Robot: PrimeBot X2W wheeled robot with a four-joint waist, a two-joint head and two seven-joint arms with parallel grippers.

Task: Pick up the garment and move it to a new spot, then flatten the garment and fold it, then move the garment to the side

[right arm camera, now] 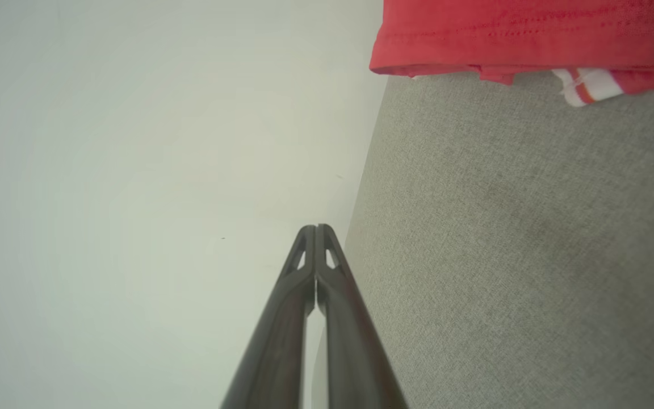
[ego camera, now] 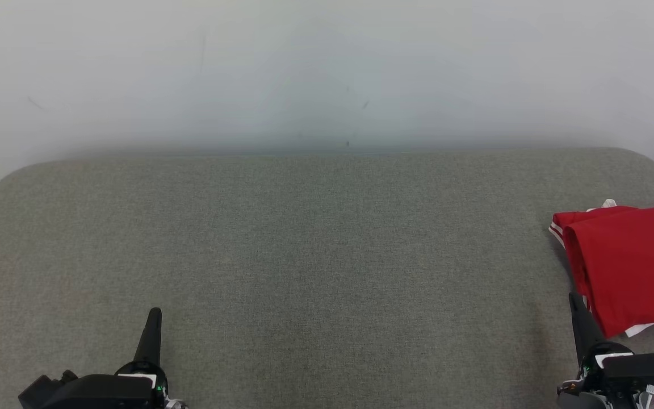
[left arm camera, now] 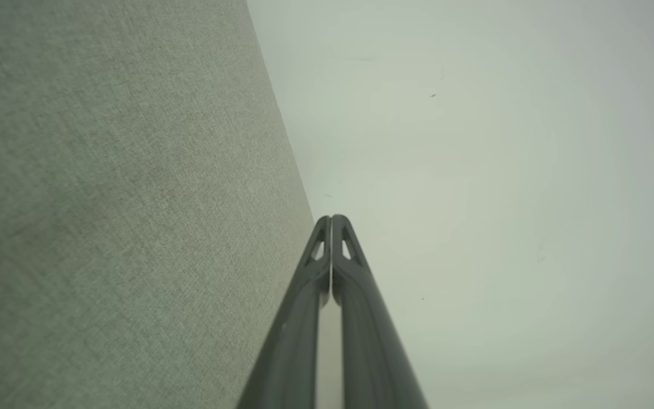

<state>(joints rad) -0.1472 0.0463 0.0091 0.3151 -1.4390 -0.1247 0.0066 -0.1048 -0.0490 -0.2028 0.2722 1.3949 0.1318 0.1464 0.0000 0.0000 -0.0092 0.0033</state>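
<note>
Garment (ego camera: 628,267), red, folded, set aside at right edge of table (ego camera: 327,255), seemingly finished; left gripper (ego camera: 155,315) and right gripper (ego camera: 574,300) closed, empty.

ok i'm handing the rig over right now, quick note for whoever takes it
Left gripper: shut, empty, by the near edge of the table.
Right gripper: shut, empty, close beside the garment.
Garment: red, folded, lying at the table's right side.
Done, by the look of it: folding and moving aside.
Left: seemingly nothing; just check that the fold is tidy.
</note>
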